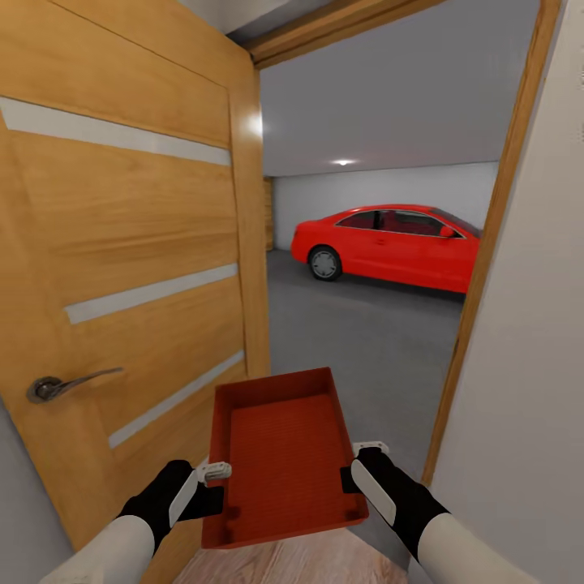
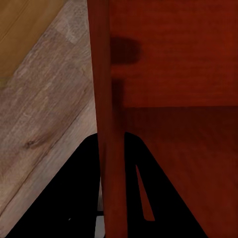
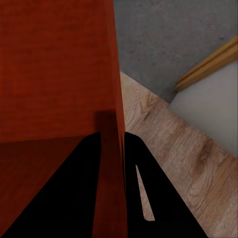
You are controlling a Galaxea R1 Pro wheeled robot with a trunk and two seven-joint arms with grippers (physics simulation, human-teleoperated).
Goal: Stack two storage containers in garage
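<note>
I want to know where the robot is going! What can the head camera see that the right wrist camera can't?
The head view alone has the red car, the open wooden door with its handle, and the left pincer on the container's other wall. The right wrist view alone gives a close look at the right pincer's fingers straddling the container's wall. Both share the orange-red container, the right pincer, the grey garage floor and the wood planks.

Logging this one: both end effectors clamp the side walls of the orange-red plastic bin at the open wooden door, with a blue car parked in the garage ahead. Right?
Not quite: the car is red, as the head view shows. The rest holds for the orange-red plastic bin, left end effector and right end effector.
</note>
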